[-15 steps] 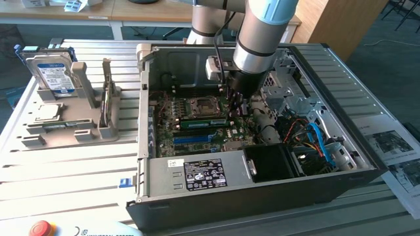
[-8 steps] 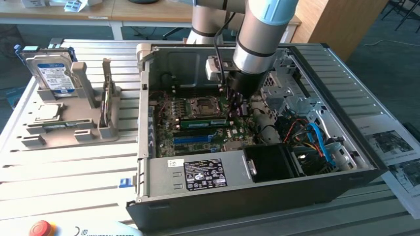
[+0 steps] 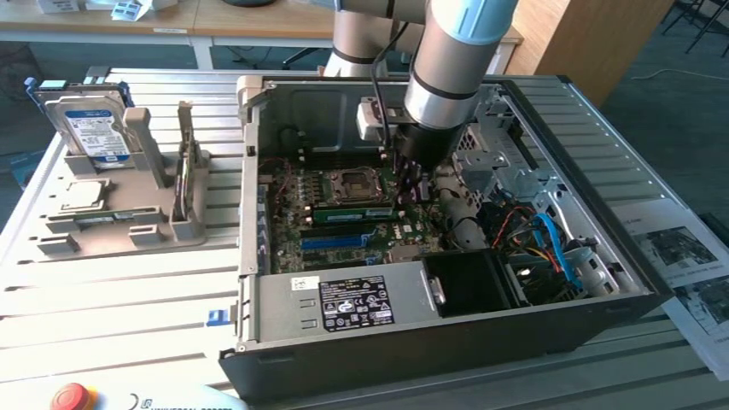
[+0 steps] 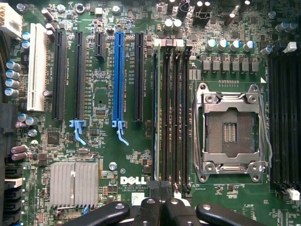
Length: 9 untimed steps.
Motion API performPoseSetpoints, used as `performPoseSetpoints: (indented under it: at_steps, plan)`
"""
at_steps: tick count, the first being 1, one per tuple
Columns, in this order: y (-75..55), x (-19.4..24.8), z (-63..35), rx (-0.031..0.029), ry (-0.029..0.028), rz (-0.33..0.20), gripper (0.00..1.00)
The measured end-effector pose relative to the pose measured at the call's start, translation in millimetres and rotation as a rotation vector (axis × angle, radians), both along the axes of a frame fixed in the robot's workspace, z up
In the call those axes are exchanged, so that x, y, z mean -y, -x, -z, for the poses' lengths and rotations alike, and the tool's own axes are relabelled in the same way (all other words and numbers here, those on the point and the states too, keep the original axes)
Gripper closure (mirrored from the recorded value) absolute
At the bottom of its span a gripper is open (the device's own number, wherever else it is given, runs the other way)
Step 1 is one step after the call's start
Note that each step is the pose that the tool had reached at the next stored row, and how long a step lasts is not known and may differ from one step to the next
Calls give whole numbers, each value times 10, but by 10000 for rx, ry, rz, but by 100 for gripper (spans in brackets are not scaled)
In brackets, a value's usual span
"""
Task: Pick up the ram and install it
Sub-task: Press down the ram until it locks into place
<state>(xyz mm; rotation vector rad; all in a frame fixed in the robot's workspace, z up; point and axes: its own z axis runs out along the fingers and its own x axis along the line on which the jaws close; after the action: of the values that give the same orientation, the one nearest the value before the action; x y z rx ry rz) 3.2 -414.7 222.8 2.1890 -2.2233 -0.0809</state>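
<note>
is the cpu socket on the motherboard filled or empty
Empty: in the wrist view the CPU socket shows its bare contact grid inside the metal frame, with no processor seated.

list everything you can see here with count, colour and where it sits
computer case: one, black, open, on the slatted table
motherboard: one, green, inside the case
processor socket: one, silver, beside the memory slots
ram: two, green, one at the slots by the socket and one in the grey fixture
long slot: one, blue, mid board
hard drive: one, blue label, upright in the grey fixture
processor chip: one, silver, on the fixture
arm: one, grey and blue, reaching into the case
claw: one, black, shut, over the memory slots
</note>
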Motion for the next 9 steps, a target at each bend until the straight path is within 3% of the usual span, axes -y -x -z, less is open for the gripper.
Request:
performPoseSetpoints:
  at_steps: [9]
  plan:
    - [0,0,10,0,0,0,90]
